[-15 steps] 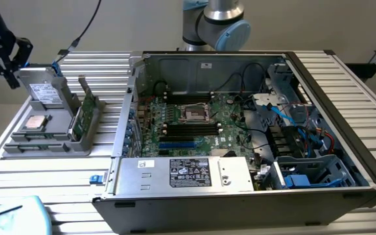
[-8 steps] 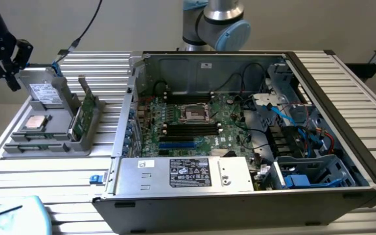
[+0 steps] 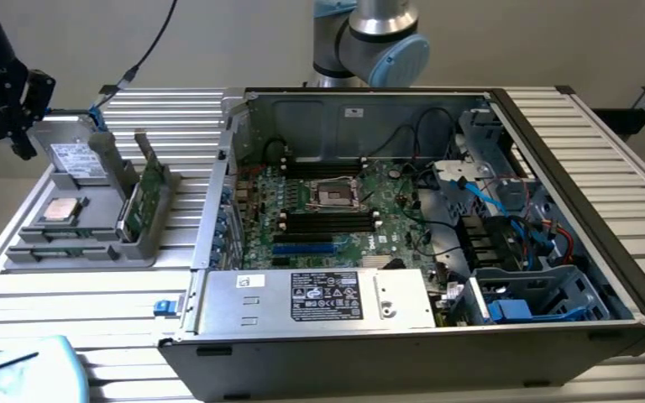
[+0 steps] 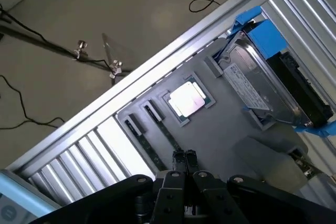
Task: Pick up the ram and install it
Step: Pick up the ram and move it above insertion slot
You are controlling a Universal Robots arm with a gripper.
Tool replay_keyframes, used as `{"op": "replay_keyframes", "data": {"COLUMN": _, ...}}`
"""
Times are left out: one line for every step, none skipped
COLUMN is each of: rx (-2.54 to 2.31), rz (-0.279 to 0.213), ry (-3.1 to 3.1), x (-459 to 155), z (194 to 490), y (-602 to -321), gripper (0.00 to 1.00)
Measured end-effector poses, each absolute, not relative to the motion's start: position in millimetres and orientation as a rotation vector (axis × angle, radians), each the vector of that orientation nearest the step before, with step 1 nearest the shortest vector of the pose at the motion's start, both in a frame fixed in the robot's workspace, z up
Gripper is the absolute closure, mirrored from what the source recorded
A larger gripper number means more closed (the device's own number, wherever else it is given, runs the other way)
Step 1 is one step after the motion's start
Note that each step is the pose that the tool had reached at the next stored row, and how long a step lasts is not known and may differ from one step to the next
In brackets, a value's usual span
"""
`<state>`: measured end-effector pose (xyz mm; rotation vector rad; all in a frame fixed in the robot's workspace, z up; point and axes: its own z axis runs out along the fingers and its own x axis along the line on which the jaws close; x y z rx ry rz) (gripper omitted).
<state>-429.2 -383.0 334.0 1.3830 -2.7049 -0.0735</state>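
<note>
My gripper [image 4: 184, 157] hangs shut and empty above the grey parts tray [image 4: 226, 129], its two black fingertips pressed together. Just beneath them a thin dark-green strip, which I take for the ram [image 4: 167, 135], sits edge-up in a tray slot, and a second similar strip [image 4: 144, 148] lies beside it. In the exterior view the gripper [image 3: 20, 144] hovers over the tray's far left end, well above the ram [image 3: 63, 238]. The open computer case [image 3: 591, 210] holds the motherboard [image 3: 395, 197] with its black memory slots [image 3: 325, 220].
The tray also carries a CPU [image 4: 188, 99], a hard drive [image 4: 262, 90] with blue tabs, and a taller green card [image 3: 149, 197] standing upright. A power supply [image 3: 317, 298] fills the case's front. Cables [image 3: 524, 210] crowd the case at the exterior view's right.
</note>
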Motion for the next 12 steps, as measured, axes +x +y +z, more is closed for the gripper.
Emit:
{"op": "replay_keyframes", "data": {"rx": 1.409, "rz": -0.072, "ry": -2.691, "x": -429.2, "z": 333.6, "y": -382.9, "gripper": 0.89}}
{"op": "replay_keyframes", "data": {"rx": 1.432, "rz": -0.071, "ry": -2.678, "x": -429.2, "z": 333.3, "y": -383.0, "gripper": 0.89}}
{"op": "replay_keyframes", "data": {"rx": 1.456, "rz": -0.069, "ry": -2.665, "x": -429.2, "z": 333.0, "y": -382.9, "gripper": 0.89}}
{"op": "replay_keyframes", "data": {"rx": 1.480, "rz": -0.068, "ry": -2.651, "x": -429.2, "z": 332.6, "y": -382.9, "gripper": 0.89}}
{"op": "replay_keyframes", "data": {"rx": 1.504, "rz": -0.066, "ry": -2.637, "x": -429.2, "z": 332.3, "y": -383.0, "gripper": 0.89}}
{"op": "replay_keyframes", "data": {"rx": 1.527, "rz": -0.065, "ry": -2.623, "x": -429.2, "z": 332.1, "y": -382.9, "gripper": 0.89}}
{"op": "replay_keyframes", "data": {"rx": 1.550, "rz": -0.064, "ry": -2.609, "x": -429.2, "z": 331.8, "y": -382.9, "gripper": 0.89}}
{"op": "replay_keyframes", "data": {"rx": 1.574, "rz": -0.062, "ry": -2.595, "x": -429.2, "z": 331.5, "y": -382.9, "gripper": 0.89}}
{"op": "replay_keyframes", "data": {"rx": 1.598, "rz": -0.061, "ry": -2.580, "x": -429.2, "z": 331.2, "y": -383.0, "gripper": 0.89}}
{"op": "replay_keyframes", "data": {"rx": 1.621, "rz": -0.059, "ry": -2.565, "x": -429.2, "z": 331.0, "y": -383.0, "gripper": 0.89}}
{"op": "replay_keyframes", "data": {"rx": 1.645, "rz": -0.058, "ry": -2.549, "x": -429.2, "z": 330.7, "y": -383.0, "gripper": 0.89}}
{"op": "replay_keyframes", "data": {"rx": 1.667, "rz": -0.056, "ry": -2.534, "x": -429.2, "z": 330.4, "y": -383.0, "gripper": 0.89}}
